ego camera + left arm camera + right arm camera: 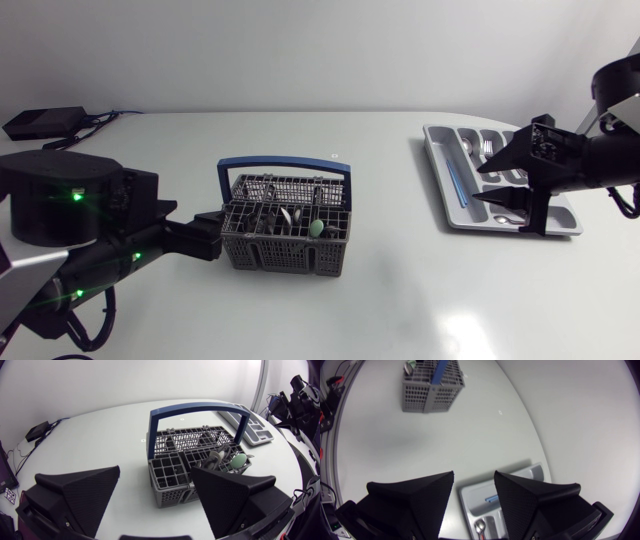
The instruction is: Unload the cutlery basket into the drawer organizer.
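The grey cutlery basket (285, 238) with a blue handle (285, 162) stands mid-table and holds several pieces, one with a pale green end (316, 229). My left gripper (215, 238) sits at the basket's left side, open. In the left wrist view the basket (172, 472) lies just ahead of the wide-spread left gripper (155, 495). The grey drawer organizer (440, 205) lies at the right, with a blue-handled piece (456, 185) and metal cutlery (482, 148) in its compartments. My right gripper (480, 185) hovers over it, open and holding nothing. In the right wrist view the organizer (470, 495) shows under the right gripper (474, 492).
A black box with cables (45, 122) sits at the far left corner of the white table. Bare tabletop (390, 210) separates the basket from the organizer. The right wrist view shows the basket (432, 387) far ahead.
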`<action>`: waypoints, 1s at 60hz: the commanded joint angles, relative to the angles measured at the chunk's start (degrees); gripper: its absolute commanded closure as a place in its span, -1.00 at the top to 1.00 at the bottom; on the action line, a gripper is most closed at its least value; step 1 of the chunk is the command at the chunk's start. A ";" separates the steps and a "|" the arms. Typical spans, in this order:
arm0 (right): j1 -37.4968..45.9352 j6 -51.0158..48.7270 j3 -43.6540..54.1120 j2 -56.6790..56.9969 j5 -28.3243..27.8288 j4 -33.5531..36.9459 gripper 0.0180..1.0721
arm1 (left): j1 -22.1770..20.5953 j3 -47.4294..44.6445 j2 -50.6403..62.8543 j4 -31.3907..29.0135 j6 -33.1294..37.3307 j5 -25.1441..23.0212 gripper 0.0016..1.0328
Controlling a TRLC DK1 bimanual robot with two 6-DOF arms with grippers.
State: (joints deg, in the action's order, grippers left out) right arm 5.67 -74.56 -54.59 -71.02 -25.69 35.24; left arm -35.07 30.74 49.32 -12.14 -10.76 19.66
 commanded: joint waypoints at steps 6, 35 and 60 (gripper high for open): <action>-15.08 15.59 1.94 5.02 1.35 2.72 0.17 | -1.32 2.83 3.15 0.45 -1.36 0.47 0.92; -36.79 31.67 8.18 7.22 8.64 -3.16 0.17 | -4.92 14.35 15.72 -8.78 -0.05 0.03 0.92; -40.12 35.01 10.20 7.74 9.43 -4.57 0.17 | -5.80 19.44 20.55 -15.28 9.71 -0.94 0.92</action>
State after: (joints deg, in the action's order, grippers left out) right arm -33.85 -41.06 -45.69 -64.01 -16.58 31.07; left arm -40.64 48.23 68.64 -26.55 -2.70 18.72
